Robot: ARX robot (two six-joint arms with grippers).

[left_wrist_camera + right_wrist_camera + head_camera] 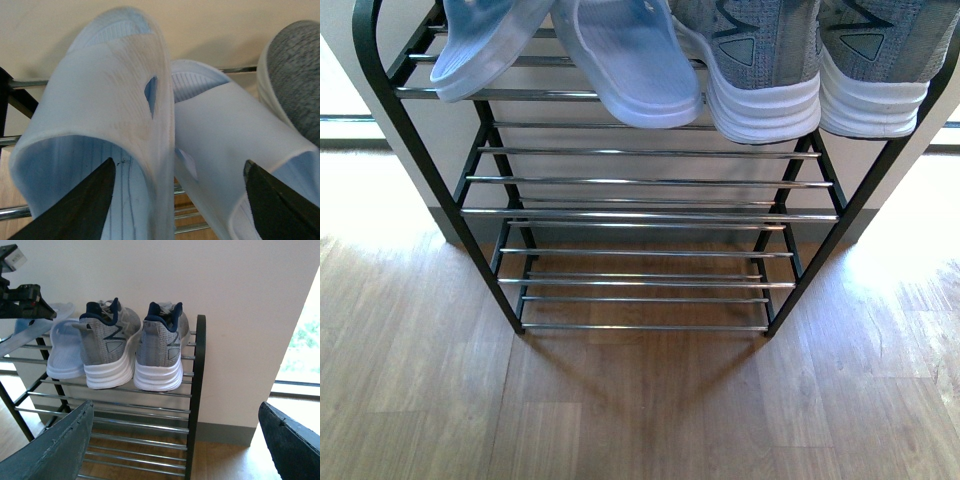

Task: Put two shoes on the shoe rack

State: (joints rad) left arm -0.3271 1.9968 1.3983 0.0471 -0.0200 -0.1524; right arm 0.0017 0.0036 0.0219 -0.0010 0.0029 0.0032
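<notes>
The shoe rack point(410, 140) has a black frame and chrome bars. On its top shelf two pale blue slides point(480, 45) point(630, 60) lie on the left, their heels over the front bar. Two grey sneakers point(760, 60) point(875, 60) stand on the right, heels outward. My left gripper point(180, 164) is open just in front of the slides point(100, 100), one finger before each slide, touching nothing. My right gripper point(175, 405) is open and holds nothing, back from the rack's right post point(199, 390), below the sneakers point(107, 347) point(160, 350). Neither gripper shows in the front view.
A cream wall with a grey skirting stands right behind the rack. Wood floor point(640, 420) spreads in front. Three lower tiers of chrome bars point(650, 213) sit under the top shelf. A bright window point(300, 340) is to the right. My left arm point(22, 297) hangs over the slides.
</notes>
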